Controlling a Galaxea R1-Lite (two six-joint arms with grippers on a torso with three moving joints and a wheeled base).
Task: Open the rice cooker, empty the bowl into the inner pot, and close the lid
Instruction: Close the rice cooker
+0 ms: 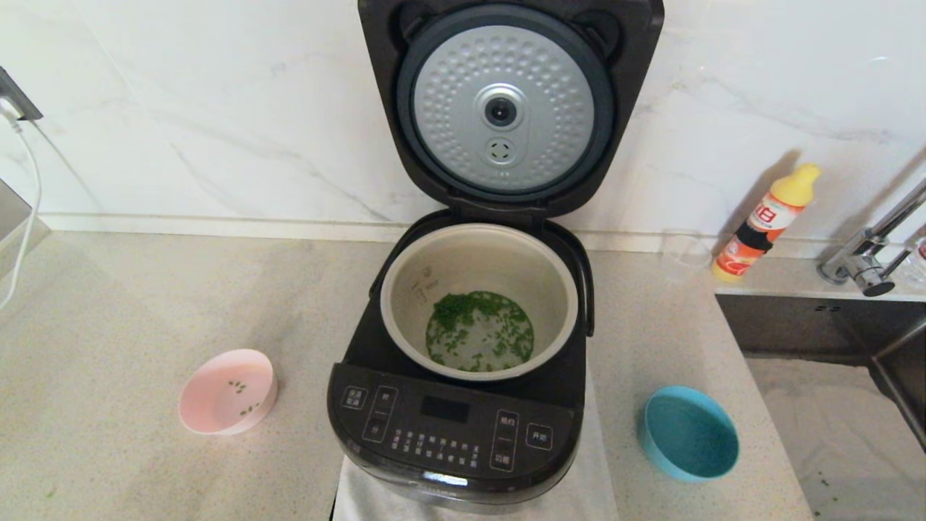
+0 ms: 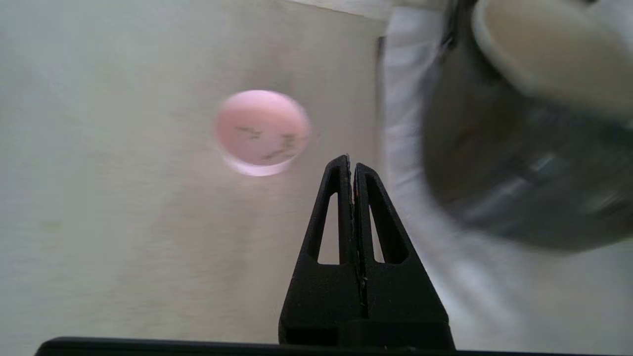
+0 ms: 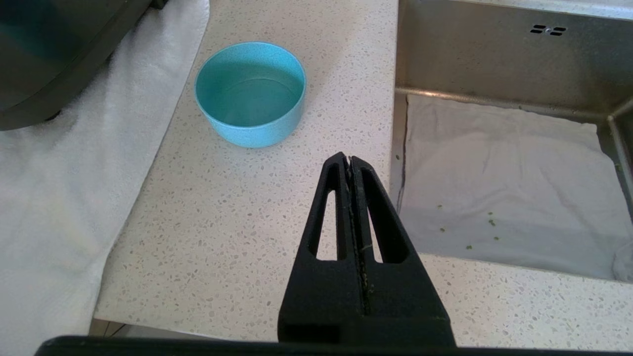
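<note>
The black rice cooker (image 1: 452, 434) stands open at the counter's middle, on a white cloth. Its lid (image 1: 506, 108) is tipped up against the wall, dimpled silver disc facing me. The pale inner pot (image 1: 405, 289) holds green bits in water. The pink bowl (image 1: 228, 392) stands left of the cooker with a few green bits; it also shows in the left wrist view (image 2: 262, 131). The blue bowl (image 1: 689, 433) stands right, empty, also in the right wrist view (image 3: 249, 94). Neither arm shows in the head view. My left gripper (image 2: 351, 160) is shut and empty above the counter. My right gripper (image 3: 348, 160) is shut and empty near the sink edge.
A steel sink (image 1: 832, 340) with a white cloth lies to the right, with a tap (image 1: 868, 260) behind it. A yellow-capped bottle (image 1: 767, 224) and a clear cup (image 1: 684, 253) stand by the wall. A white cable (image 1: 29, 202) hangs at the far left.
</note>
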